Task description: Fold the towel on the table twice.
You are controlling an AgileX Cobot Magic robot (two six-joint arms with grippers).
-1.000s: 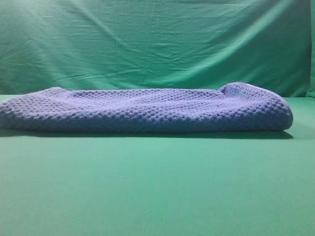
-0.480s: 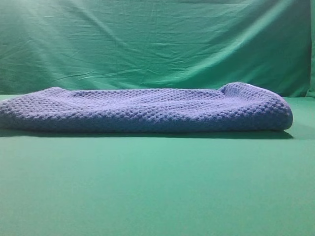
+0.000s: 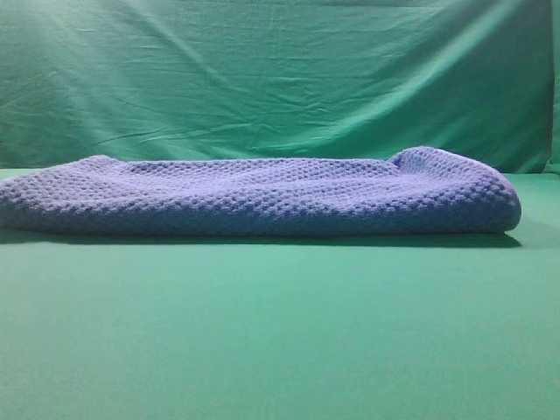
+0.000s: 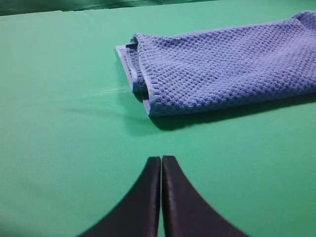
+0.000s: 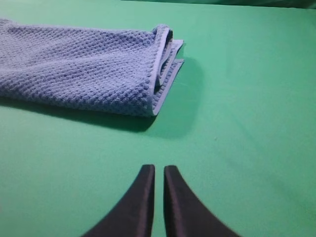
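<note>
Towel [image 3: 262, 197]: lay folded on table [image 3: 280, 332]. Left gripper [image 4: 161, 159]: fingers pressed together, empty. Right gripper [image 5: 159, 168]: fingers nearly together, narrow gap, empty.

A wrinkled green backdrop [image 3: 280, 79] is hung upright at the rear, far beyond both pincers' tips.

Bumpy waffle-knit cloth towel [image 3: 262, 197], smooth matte table [image 3: 280, 332], wrinkled smooth cloth backdrop [image 3: 262, 79]
</note>
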